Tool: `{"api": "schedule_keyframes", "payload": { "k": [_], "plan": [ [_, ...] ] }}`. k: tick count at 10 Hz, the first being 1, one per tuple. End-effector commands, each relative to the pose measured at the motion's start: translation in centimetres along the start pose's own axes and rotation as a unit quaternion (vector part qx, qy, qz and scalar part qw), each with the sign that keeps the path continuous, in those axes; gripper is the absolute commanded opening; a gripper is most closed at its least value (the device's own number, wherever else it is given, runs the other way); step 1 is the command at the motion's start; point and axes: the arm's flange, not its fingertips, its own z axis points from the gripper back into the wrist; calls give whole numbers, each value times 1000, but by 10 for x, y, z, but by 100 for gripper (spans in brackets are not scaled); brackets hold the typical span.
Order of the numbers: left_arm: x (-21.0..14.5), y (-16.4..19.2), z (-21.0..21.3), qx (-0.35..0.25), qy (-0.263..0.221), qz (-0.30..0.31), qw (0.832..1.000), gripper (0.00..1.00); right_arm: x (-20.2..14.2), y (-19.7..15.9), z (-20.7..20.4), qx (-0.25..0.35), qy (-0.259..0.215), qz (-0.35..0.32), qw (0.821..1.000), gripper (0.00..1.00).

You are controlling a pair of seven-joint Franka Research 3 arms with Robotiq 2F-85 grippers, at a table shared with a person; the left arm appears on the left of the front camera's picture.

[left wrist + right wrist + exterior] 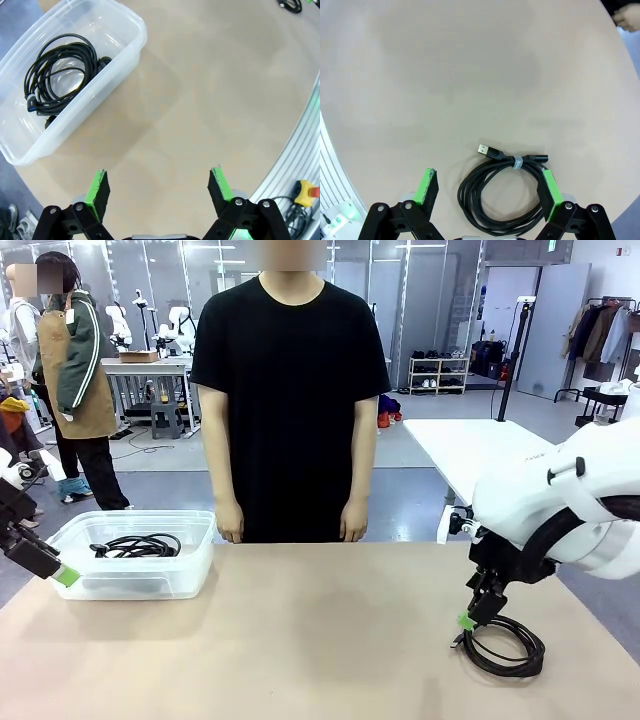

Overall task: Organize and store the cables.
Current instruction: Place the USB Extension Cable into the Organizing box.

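on matte tan table, round coiled black cable, both tools wide apart

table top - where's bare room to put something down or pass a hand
The widest bare stretch of the table runs between the clear bin on the robot's left and the coiled cable near the right edge, up to the person's side. It is crowded at that cable, where the open right gripper straddles it, and inside the bin, which holds cables.

A robotics lab: other workbenches carrying white robot arms, shelving, a coat rack, bare floor.
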Motion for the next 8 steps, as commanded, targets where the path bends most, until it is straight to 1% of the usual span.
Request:
{"api": "schedule_keyframes", "payload": {
  "k": [1,2,3,4,5,6,7,8],
  "plan": [
    [1,1,-1,7,1,5,1000,100,5,2,-1,-20,49,-97,994,100],
    [1,1,-1,7,1,5,1000,100,9,-3,-2,-11,64,-168,984,100],
    [1,1,-1,7,1,5,1000,100,17,-5,-7,-39,76,-213,973,100],
    [1,1,-1,7,1,5,1000,100,18,-7,-11,-48,93,-242,965,100],
    [1,1,-1,7,1,5,1000,100,20,-9,-13,-43,89,-269,958,100],
    [1,1,-1,7,1,5,1000,100,20,-11,-13,-59,99,-308,944,100],
    [1,1,-1,7,1,5,1000,100,20,-12,-14,-61,91,-319,942,100],
    [1,1,-1,7,1,5,1000,100,18,-11,-12,-57,90,-295,949,100]
  ]
}}
